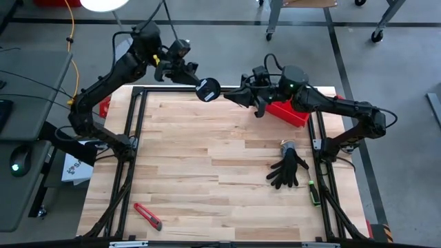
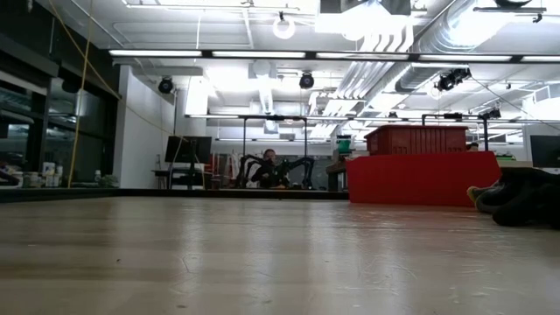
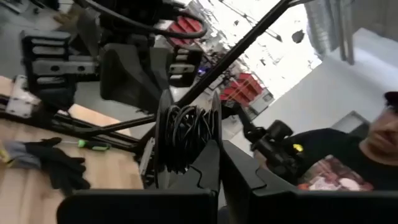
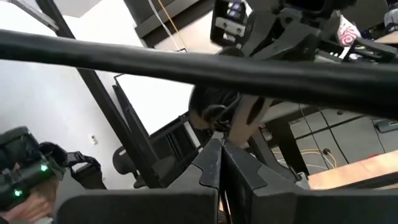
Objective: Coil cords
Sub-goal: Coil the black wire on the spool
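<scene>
A small round black spool hangs in the air over the table's far edge, with dark cord wound round its core. My left gripper is shut on it, reaching in level from the far left. My right gripper is shut and points level at the spool from the right, a short way off. No loose length of cord shows between the spool and the right fingers. Neither gripper shows in the low view. My left gripper pinches the edge of one flange of the spool between its two fingers. The fingers come in level from the table's left. The spool is lifted clear of the table, and its flat face shows round in the high view. My right gripper is shut; whether a strand of cord lies between its fingers I cannot tell.
A red bin stands at the far right, just behind my right arm. A black glove and a green screwdriver lie at the right; a red box cutter lies near left. A black frame rail borders the table. A person sits beyond.
</scene>
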Robot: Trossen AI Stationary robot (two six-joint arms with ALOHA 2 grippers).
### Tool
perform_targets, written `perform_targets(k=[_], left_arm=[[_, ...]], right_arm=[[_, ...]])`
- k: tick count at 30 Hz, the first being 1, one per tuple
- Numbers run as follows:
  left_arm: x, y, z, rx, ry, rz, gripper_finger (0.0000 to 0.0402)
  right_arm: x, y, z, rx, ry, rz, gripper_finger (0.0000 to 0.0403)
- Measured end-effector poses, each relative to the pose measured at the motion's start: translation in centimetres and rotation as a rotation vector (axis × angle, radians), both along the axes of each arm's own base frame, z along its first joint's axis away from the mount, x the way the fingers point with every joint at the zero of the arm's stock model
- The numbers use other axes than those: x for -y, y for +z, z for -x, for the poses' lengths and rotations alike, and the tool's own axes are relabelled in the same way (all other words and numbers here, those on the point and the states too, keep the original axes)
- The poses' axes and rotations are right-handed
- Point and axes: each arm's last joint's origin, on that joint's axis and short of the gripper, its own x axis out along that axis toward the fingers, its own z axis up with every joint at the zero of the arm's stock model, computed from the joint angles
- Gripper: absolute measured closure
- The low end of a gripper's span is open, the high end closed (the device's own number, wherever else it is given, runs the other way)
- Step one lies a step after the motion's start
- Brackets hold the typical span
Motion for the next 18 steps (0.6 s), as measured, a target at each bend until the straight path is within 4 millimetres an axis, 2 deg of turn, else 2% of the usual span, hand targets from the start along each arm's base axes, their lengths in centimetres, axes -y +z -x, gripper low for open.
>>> perform_targets(k=[10, 18], left_arm=[[0.2, -2.6, 0.4, -0.1, 0.128, -0.148, 0.0401], [1.2, -4.0, 0.1, -0.188, 0.15, -0.247, 0.0401]], right_arm=[[0.2, -0.5, 0.0, -0.051, 0.013, -0.002, 0.0398], [0.5, -2.4, -0.1, -0.233, -0.094, 0.009, 0.0341]])
